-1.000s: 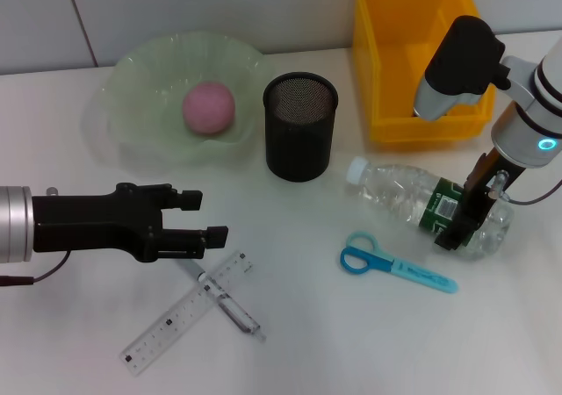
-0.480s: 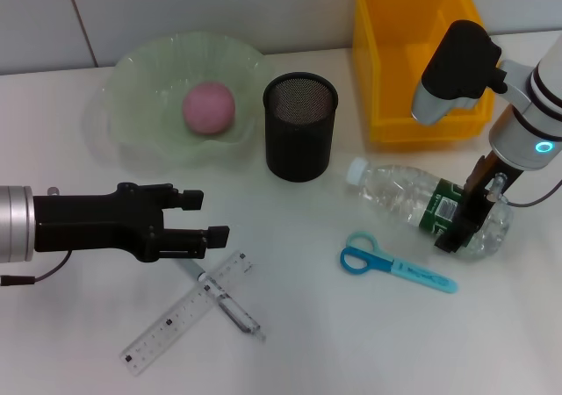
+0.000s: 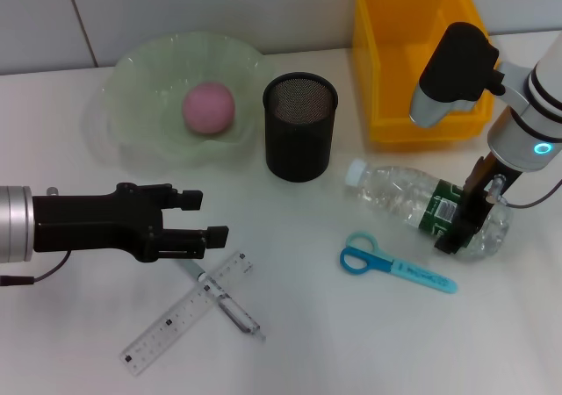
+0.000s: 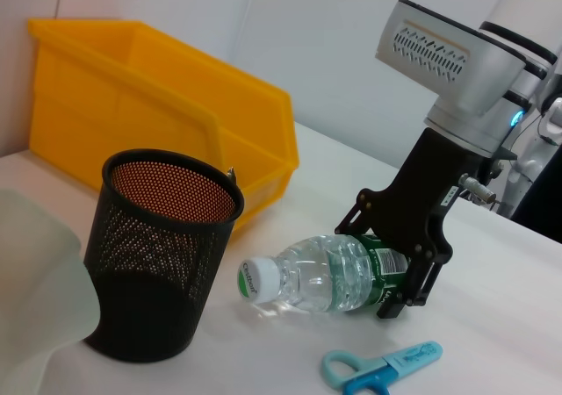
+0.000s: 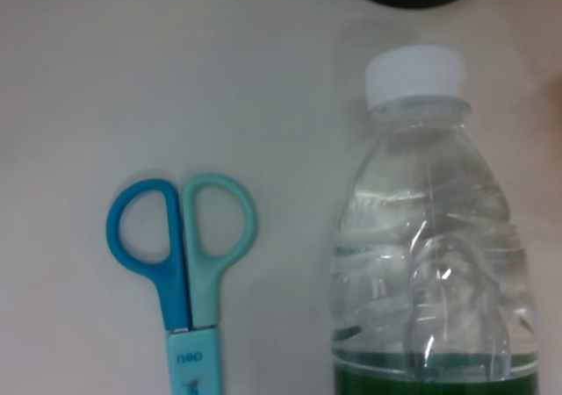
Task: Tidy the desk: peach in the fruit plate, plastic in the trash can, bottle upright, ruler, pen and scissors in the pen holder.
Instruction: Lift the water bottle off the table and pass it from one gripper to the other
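Gripping the lying bottle (image 3: 421, 204) across its green-labelled lower body, the right hand (image 3: 470, 215) stands with a finger on each side of it, closed onto the plastic as far as the left wrist view shows. The bottle rests on its side on the bench (image 3: 351, 342), white cap pointing toward the black mesh pen holder (image 3: 300, 125), with the yellow trash can (image 3: 413, 53) behind it.

Standing it up looks like the step in hand. To do it well, the hold should be firm but not crushing, since thin clear plastic will likely buckle. The wrist should swing the cap end upward while lifting the base slightly, so it does not scrape. Then the base should be set flat on a bare patch, away from the scissors (image 3: 395, 266) lying just beside it, and released only once it stands steady. A partly filled bottle may slosh and tip, so the turn is best made slowly.

The left hand (image 3: 206, 219) hovers with its fingers apart and empty over the near bench, just by the ruler (image 3: 176, 316) and the pen (image 3: 224, 300) crossing it. The peach (image 3: 208, 107) already sits in the fruit plate (image 3: 132, 140).
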